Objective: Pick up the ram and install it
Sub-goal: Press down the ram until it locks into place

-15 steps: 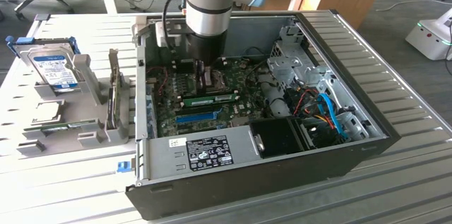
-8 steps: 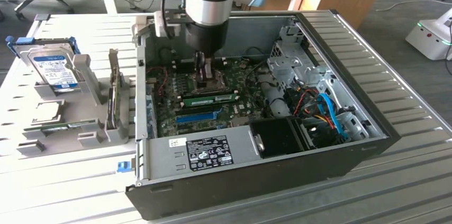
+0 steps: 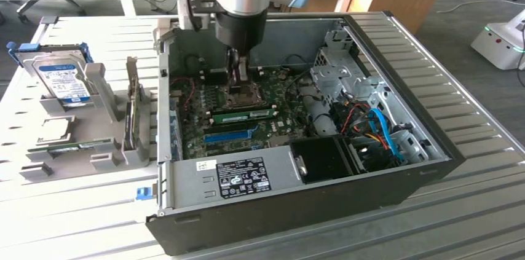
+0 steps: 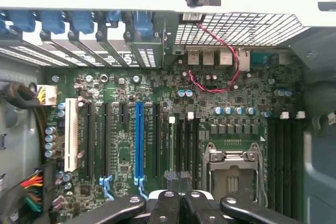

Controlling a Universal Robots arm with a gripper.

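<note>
Ram: mid-frame, seated in board slot. Light, stiff, thin, fragile; hold by long edges, avoid chips. Claw: closed, empty, above board.

We see the ram seated on the motherboard inside the case, gripper above the board.

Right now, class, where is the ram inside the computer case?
In the exterior view, the ram sits on the motherboard, between the CPU socket and the blue slot.
</note>
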